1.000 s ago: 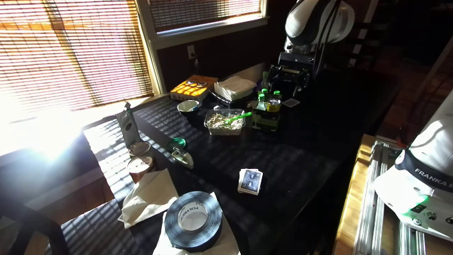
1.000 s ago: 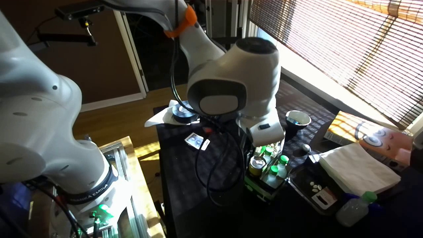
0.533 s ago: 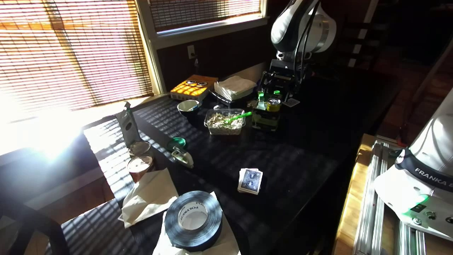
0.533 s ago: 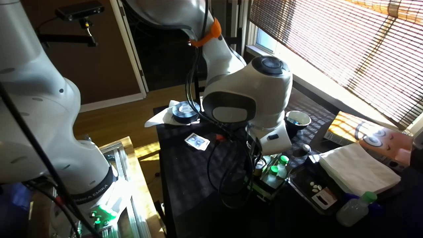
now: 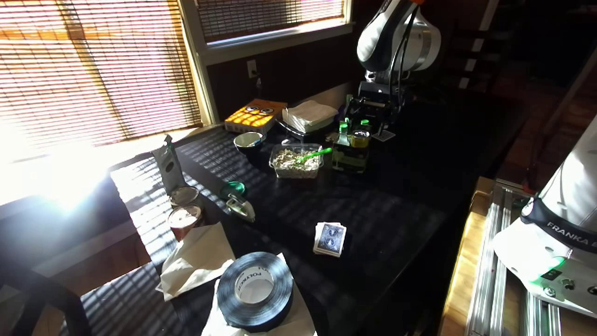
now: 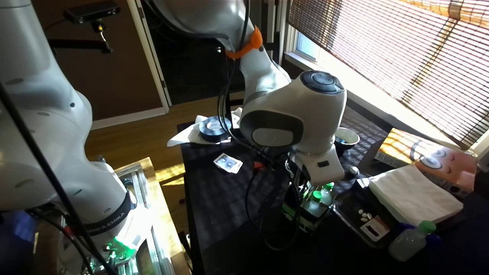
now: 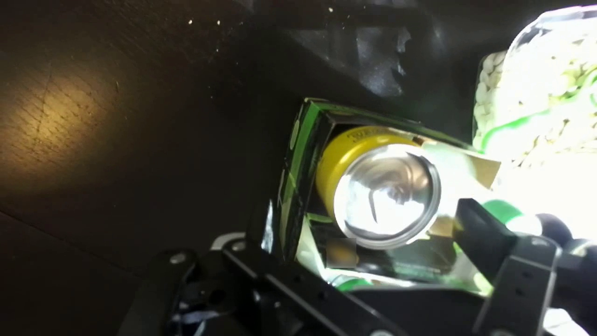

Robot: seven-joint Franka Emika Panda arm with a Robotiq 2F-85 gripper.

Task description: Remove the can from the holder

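The yellow can (image 7: 343,156) with a silver top stands in a compartment of the green and black carton holder (image 7: 298,158) in the wrist view. In an exterior view the can (image 5: 360,138) shows at the holder's (image 5: 350,158) near corner. In an exterior view the arm hides the can, and part of the holder (image 6: 300,219) shows. My gripper (image 7: 366,214) is open and empty, its jaws wide apart on either side of the can's top. The left finger shows beside the holder's outer wall; the right one overlaps the holder's inside. The gripper (image 5: 367,120) shows above and behind the holder.
Green-capped bottles (image 6: 314,204) share the holder. A clear food tub (image 5: 297,163) with a green fork stands beside it. A black tray (image 6: 366,214) with napkins (image 6: 416,196), a bowl (image 6: 345,138) and a loose bottle (image 6: 408,242) are close by. Cards (image 5: 330,239) lie on the table.
The arm has come lower and moved towards the holder, the gripper now nearer the can. In an exterior view the wrist has moved right and down and now covers the can. The can stays put.
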